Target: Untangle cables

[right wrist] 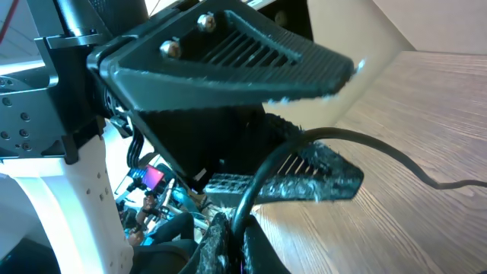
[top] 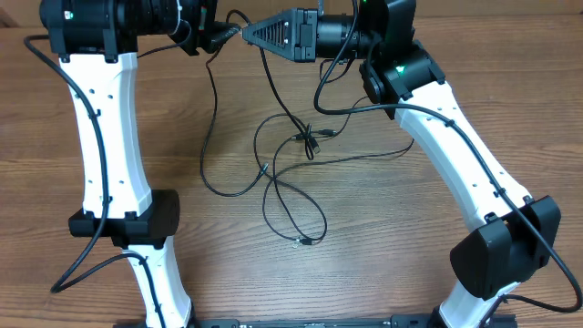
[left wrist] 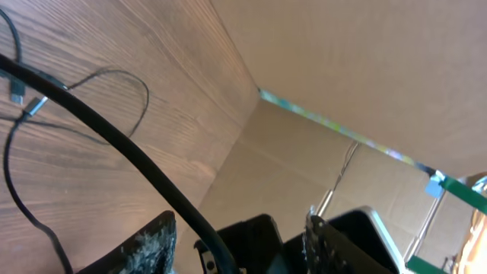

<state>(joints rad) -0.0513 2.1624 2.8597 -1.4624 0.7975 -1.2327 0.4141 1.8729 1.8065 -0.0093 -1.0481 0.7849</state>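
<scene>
Both claws are up high at the far edge of the table [top: 383, 237], tip to tip. The left claw [top: 217, 38] points at the right claw [top: 250, 32], and they are just beside each other.

On the left claw, the two fingers [left wrist: 148, 247] stand well apart, so it is open. A black cable [left wrist: 114, 133] runs down between them. I cannot tell if it touches them.

On the right claw, the two fingers are together, so it is shut. A black line [right wrist: 358, 141] bends down to them.

From the two claws, thin cables [top: 211, 109] hang down to the table. They go into a messy bunch of loops [top: 291, 173] in the middle of the table, between the two white arms. The loops cross over each other many times. Two small plugs [top: 310, 138] sit close together near the top of the bunch. One more small plug [top: 307, 241] lies at the near end, at the tip of a long loop. One thin line [top: 364, 155] runs off to the right, toward the right arm.
</scene>
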